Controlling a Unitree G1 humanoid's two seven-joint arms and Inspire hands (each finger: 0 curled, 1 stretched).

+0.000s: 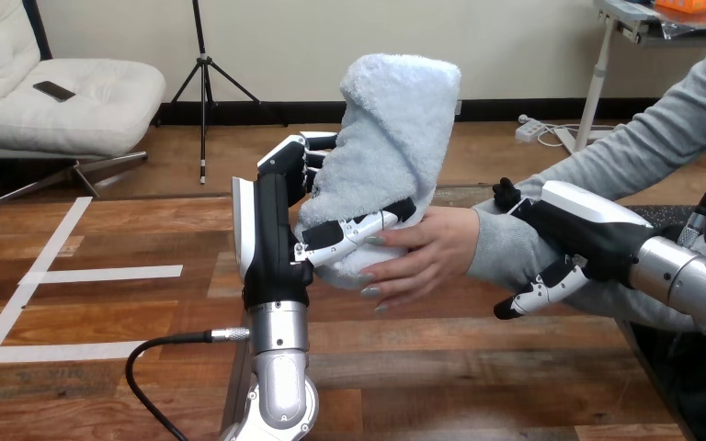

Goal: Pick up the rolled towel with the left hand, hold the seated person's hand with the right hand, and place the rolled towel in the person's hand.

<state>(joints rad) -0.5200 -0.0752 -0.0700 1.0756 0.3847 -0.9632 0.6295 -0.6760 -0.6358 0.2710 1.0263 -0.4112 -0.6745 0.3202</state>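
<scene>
**One towel, two robot hands, one person's hand**

Counted: one rolled towel [395, 119], one left hand [271, 230], one right hand [588, 234], one person's hand [427, 253], one wooden table [101, 404], three white tape strips [101, 274] on the table's left part.

Rolled towel: pale blue-white, fluffy terry, thick and loosely rolled. Standing nearly upright at the view's middle, rounded top leaning a little to the right, one outer flap folded down its front. Raised above the table, not lying on it.

Left hand: upright on its silver forearm, clenched round the towel's lower half, with the thumb [354, 230] laid across the front and the fingers [308, 152] wrapped round the back at the left.

Person's hand: reaching in from the right out of a grey sleeve [625, 156], palm against the towel's lower right side, fingertips curled under its bottom end, just below the robot's thumb. Both on the towel at once.

Right hand: at the view's right, empty, in front of the person's sleeved forearm, thumb tip below it and curled fingers [538, 289] above.
</scene>
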